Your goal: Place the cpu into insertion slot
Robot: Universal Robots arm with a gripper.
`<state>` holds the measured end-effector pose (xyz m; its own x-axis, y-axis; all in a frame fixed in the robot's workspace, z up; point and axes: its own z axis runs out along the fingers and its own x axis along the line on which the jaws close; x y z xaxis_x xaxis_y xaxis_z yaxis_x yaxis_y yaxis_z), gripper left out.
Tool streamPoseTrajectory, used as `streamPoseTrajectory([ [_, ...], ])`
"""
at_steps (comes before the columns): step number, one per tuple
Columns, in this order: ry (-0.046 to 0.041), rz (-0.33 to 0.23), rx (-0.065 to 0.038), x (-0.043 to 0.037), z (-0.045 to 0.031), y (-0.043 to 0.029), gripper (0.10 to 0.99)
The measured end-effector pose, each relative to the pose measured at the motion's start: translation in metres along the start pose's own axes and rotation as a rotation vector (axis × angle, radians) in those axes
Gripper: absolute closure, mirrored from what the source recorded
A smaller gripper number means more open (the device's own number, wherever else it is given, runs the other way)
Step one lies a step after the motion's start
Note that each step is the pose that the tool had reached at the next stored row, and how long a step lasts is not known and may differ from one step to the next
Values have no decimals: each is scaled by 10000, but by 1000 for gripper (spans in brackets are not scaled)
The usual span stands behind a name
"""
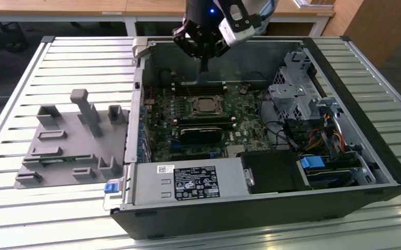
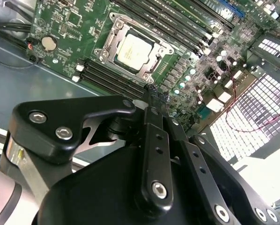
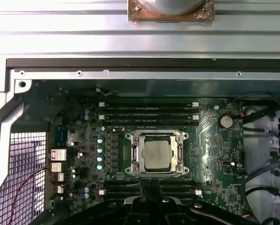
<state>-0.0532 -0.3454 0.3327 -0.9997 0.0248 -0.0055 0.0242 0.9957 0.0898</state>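
Note:
The cpu [image 1: 204,106] [image 2: 135,49] [image 3: 158,154], a silvery square chip, lies flat inside the insertion slot [image 1: 192,100] [image 2: 113,41] [image 3: 132,154], whose thin metal frame sits on the green motherboard in the open computer case. My gripper [image 1: 204,65] [image 2: 151,96] [image 3: 149,183] hangs above the board, apart from the chip, over the far part of the case in the exterior view. Its black fingers are pressed together with nothing between them.
Long black memory slots [image 3: 149,112] run on both sides of the socket. The case walls [image 1: 139,104] enclose the board, with drive cages and cables [image 1: 304,104] at the exterior view's right. A grey fixture plate [image 1: 68,140] lies on the slatted table at the exterior view's left.

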Motion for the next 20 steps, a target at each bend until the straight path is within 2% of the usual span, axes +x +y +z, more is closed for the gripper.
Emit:
streamPoseTrajectory([
  [12,-1,-1,-2,45,170,1,980],
  [17,-6,-1,-1,48,178,0,980],
  [20,-68,-8,-3,91,194,-1,980],
])
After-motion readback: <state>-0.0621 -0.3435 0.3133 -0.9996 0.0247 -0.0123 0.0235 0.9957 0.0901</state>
